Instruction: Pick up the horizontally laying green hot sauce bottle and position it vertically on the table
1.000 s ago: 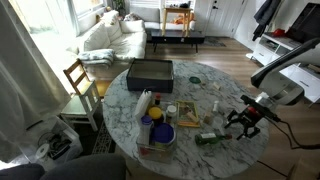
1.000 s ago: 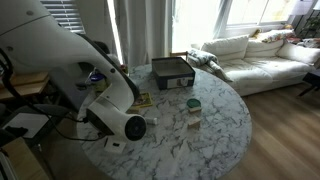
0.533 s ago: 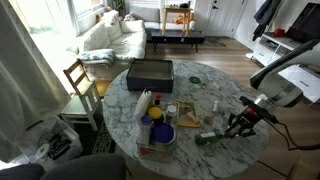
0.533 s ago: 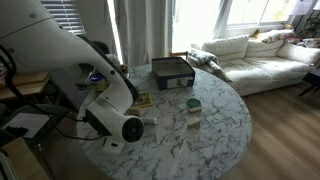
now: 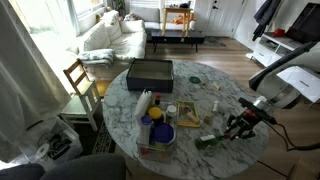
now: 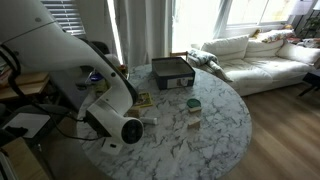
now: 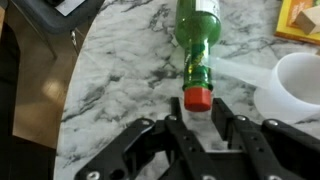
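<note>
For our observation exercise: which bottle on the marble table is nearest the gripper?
The slim dark-green glass bottle with a red cap, lying on its side just ahead of the gripper; the small pale bottle is farther off.

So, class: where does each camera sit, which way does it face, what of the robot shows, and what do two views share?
Exterior view: high, looking down over the table to the sofa; gripper at right.
Exterior view: behind the arm, looking across the table; arm fills left.
Wrist view: looking down at the green hot sauce bottle; gripper below.
Both exterior views share the black tray.
</note>
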Robot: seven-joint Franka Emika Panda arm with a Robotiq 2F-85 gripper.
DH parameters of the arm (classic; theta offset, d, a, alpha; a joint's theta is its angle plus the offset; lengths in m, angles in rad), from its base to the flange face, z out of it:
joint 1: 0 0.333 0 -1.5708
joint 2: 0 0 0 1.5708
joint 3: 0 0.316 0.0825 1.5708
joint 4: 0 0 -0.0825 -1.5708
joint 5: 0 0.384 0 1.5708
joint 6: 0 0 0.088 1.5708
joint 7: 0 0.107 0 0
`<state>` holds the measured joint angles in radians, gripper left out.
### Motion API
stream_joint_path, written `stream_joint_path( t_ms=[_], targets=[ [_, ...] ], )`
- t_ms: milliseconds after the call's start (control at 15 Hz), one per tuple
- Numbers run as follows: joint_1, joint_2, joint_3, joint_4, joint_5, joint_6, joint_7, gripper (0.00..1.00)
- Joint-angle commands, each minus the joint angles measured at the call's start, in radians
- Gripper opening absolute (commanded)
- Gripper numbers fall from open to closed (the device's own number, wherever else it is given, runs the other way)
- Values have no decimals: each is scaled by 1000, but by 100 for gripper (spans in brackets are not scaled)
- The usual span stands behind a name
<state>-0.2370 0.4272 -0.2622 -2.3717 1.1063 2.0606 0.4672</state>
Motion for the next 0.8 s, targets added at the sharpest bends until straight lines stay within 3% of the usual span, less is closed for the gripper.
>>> stream_joint_path(
  t_ms=[0,133,733],
  targets=[
    [4,17,1,1,24,-9,12,14],
    [2,19,1,2,29,-16,13,4],
    [-1,-28,-26,-7,-6,-10,20,7]
  ],
)
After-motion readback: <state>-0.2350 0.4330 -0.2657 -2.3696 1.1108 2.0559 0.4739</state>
